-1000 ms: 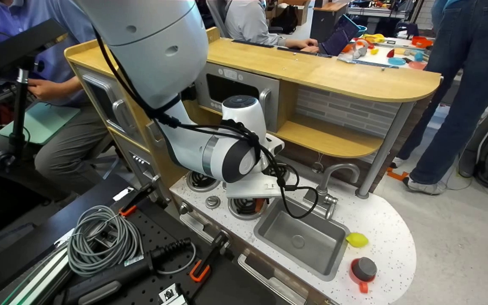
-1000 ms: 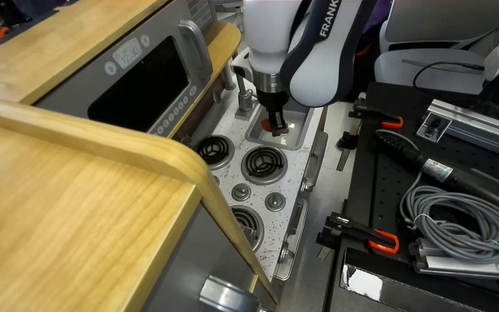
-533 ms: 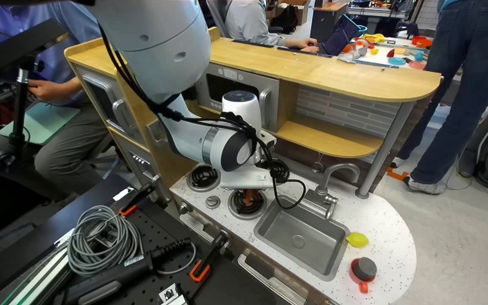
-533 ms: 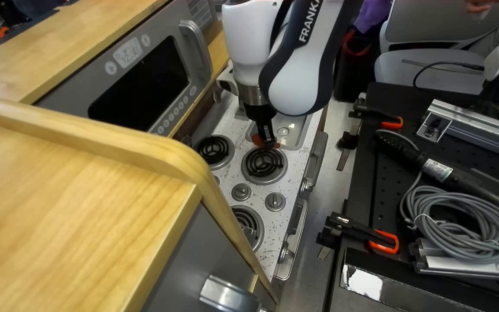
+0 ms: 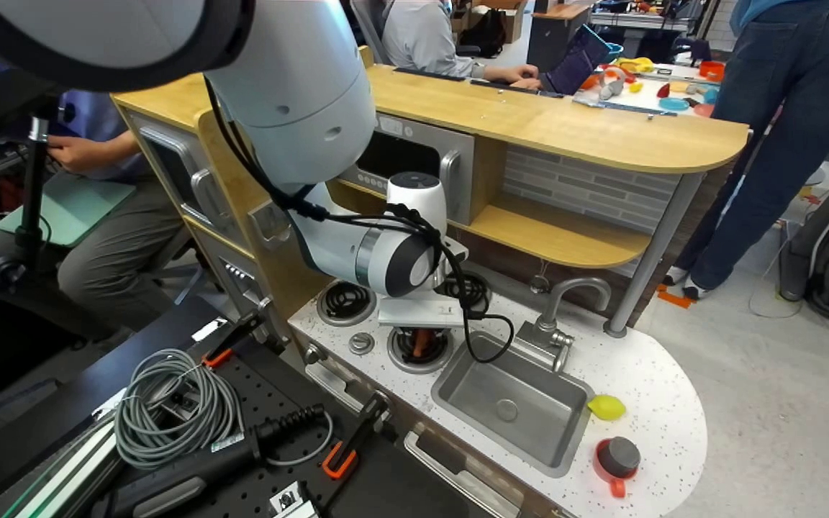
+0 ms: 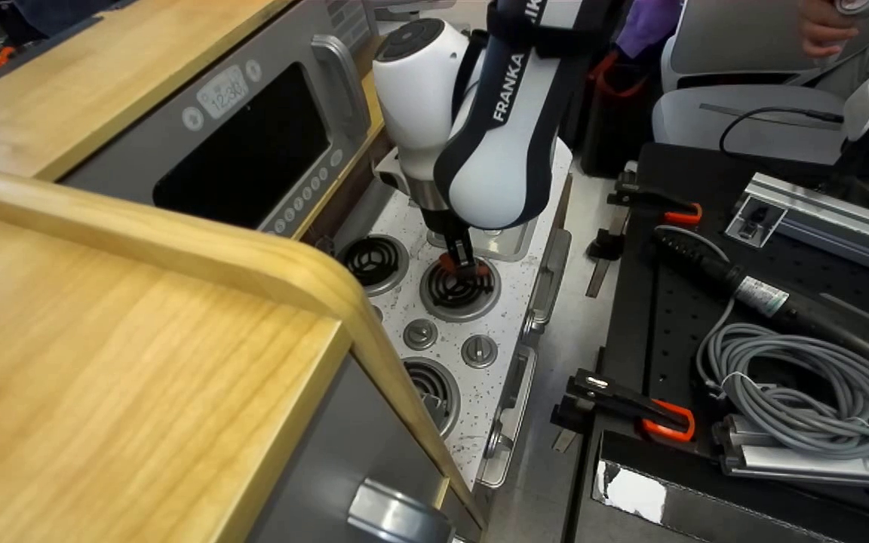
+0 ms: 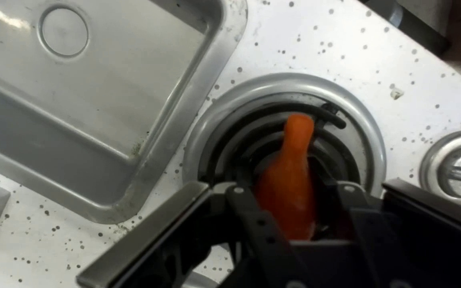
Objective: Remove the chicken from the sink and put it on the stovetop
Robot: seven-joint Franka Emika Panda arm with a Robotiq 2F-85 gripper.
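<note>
The chicken [image 7: 290, 192] is an orange-brown lump with a narrow end pointing away from my gripper in the wrist view. My gripper [image 7: 284, 176] is shut on it, one finger on each side. Gripper and chicken are over the burner [image 7: 350, 102] beside the sink [image 7: 114, 196]. In both exterior views the chicken [image 5: 423, 342] [image 6: 451, 263] shows partly beneath the gripper [image 6: 466, 270], low over or at the coil. I cannot tell whether it touches the coil. The stovetop [image 6: 472, 396] is white with several burners. No object shows in the visible part of the basin.
A faucet [image 5: 580, 285] stands behind the sink. A yellow lemon [image 5: 607, 407] and a red cup [image 5: 605, 471] with a grey item in it are on the counter beyond the sink. Knobs [image 6: 419, 334] sit between the burners. A microwave [image 6: 246, 151] is along the back.
My gripper has carried the chicken from over the sink to over the near burner. In the last half second it has moved a little further over the coil and lower.
</note>
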